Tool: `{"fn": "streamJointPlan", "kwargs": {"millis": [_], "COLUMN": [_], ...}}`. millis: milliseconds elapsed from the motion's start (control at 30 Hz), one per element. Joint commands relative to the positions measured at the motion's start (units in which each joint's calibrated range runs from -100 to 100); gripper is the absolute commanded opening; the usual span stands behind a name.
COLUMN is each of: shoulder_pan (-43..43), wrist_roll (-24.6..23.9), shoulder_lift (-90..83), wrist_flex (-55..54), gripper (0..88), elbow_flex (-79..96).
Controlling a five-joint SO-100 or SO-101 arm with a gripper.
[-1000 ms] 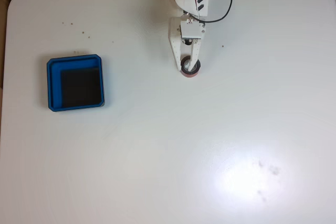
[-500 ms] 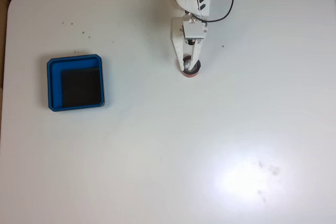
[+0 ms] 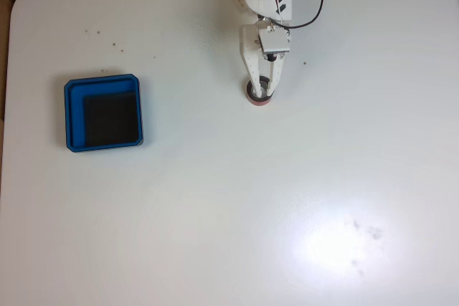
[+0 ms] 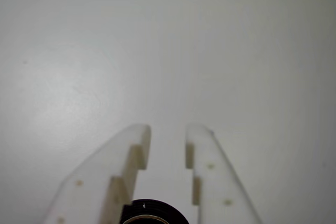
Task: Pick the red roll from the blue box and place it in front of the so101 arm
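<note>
No brand or readable writing shows on anything.

In the fixed view the arm (image 3: 264,5) reaches down from the top edge of the white table (image 3: 215,213), and its gripper (image 3: 259,91) stands over the roll (image 3: 259,97), which lies on the bare table, well to the right of the box (image 3: 102,114) and just below the arm. The box holds nothing on its dark floor. In the wrist view the two pale fingers (image 4: 126,171) stand a little apart with table showing between their tips; the roll's dark top (image 4: 152,212) sits between them at the bottom edge. The jaws do not press on the roll.

Compared with a second ago, the gripper has swung slightly right and stands more upright over the roll; the roll and box lie where they did.

Around the roll the table is open on all sides but the arm's. The table's left edge runs close beside the box.
</note>
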Motion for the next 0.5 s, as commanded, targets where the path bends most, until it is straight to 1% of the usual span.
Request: {"fn": "streamJointPlan", "kwargs": {"millis": [0,467], "shoulder_pan": [0.0,-0.2], "wrist_roll": [-0.1,0.0], "shoulder_lift": [-2.9,-2.9], "wrist_flex": [-1.3,-1.3], "gripper": [0.5,0.5], "elbow_flex": [0.8,0.8]}}
